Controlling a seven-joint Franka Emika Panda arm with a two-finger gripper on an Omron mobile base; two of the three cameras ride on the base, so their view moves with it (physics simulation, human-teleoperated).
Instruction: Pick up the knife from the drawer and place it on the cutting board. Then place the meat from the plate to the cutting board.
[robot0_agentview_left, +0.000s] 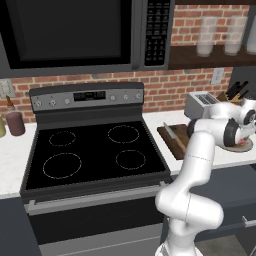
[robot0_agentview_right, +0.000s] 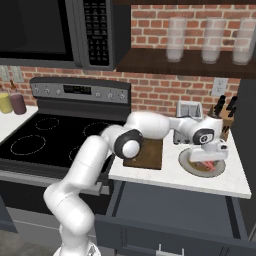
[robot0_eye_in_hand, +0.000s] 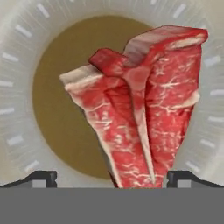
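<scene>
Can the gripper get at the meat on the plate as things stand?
Probably yes. The gripper hangs right over the plate, open, with a fingertip on each side of the meat, and nothing shows between them.

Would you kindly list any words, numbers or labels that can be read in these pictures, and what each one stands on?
None can be read.
Stove display: lit marks, too blurred to read.
Microwave keypad: rows of pale button marks, too small to read.
Plate rim: plain pale dashes, no text.
Meat, cutting board, toaster: no labels visible.
</scene>
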